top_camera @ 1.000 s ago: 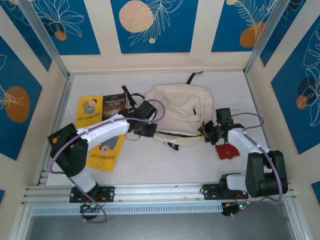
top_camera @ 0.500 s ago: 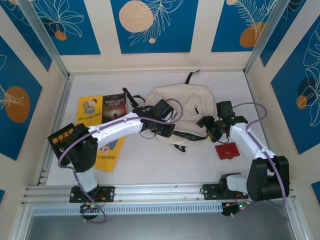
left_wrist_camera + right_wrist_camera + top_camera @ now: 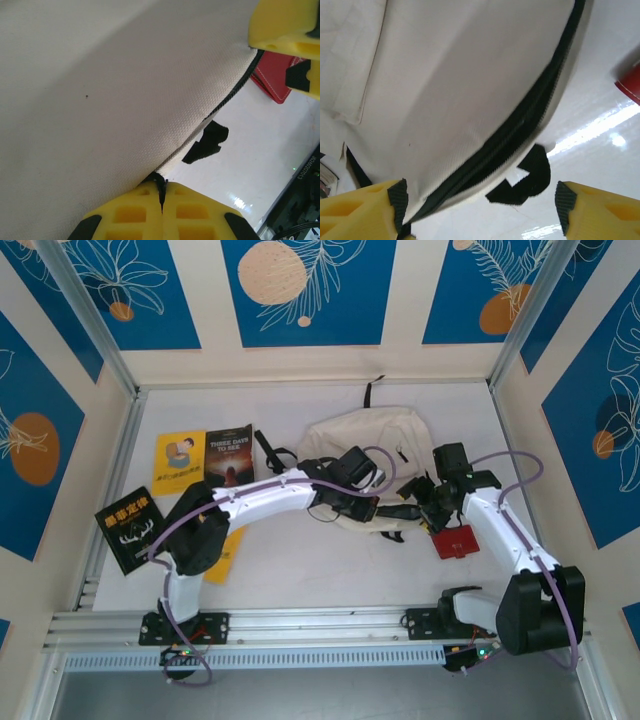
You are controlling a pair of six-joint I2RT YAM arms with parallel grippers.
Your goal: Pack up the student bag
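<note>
Clamping left jaws on the student bag's [image 3: 372, 440] zip edge, spreading right jaws wide about its rim.
Lying mid-table [image 3: 300, 570]; likely needing that pinched edge lifted taut before regripping.

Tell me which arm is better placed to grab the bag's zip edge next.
Right, probably. The right fingers stand open at the bag's black zip, holding nothing. The left fingers are shut on the bag's edge, so that arm looks occupied.
</note>
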